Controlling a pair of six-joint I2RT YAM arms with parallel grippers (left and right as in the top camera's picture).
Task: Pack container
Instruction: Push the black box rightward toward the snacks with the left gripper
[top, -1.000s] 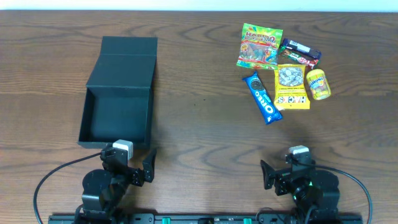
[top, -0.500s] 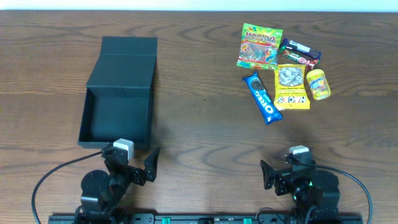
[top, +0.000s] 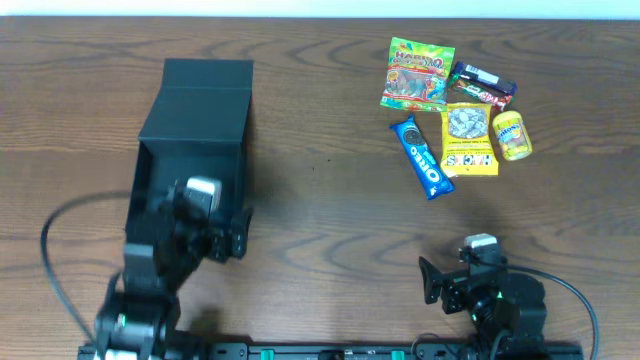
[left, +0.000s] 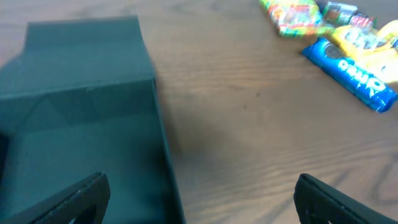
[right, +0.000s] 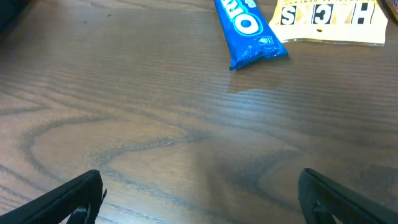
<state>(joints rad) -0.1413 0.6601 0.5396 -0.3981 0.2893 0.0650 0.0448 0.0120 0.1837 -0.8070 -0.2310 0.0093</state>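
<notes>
The black container (top: 190, 125) lies open at the left of the table, its lid folded back toward the far edge; the left wrist view shows its teal-tinged inside and right wall (left: 81, 143). My left gripper (top: 205, 235) is open and empty, raised over the container's near right corner (left: 199, 199). My right gripper (top: 455, 282) is open and empty low over bare wood near the front edge (right: 199, 199). A blue Oreo packet (top: 421, 157) lies at the right, also in the right wrist view (right: 245, 28) and the left wrist view (left: 351, 71).
Beside the Oreo packet lie a Haribo bag (top: 417, 73), a yellow seed packet (top: 469, 139), a small yellow tub (top: 512, 135) and a dark bar (top: 482, 85). Wood tabletop (top: 330, 200) lies between the container and the snacks.
My left arm has lifted from the front edge and moved forward over the container's near right corner. The right arm has not moved.
</notes>
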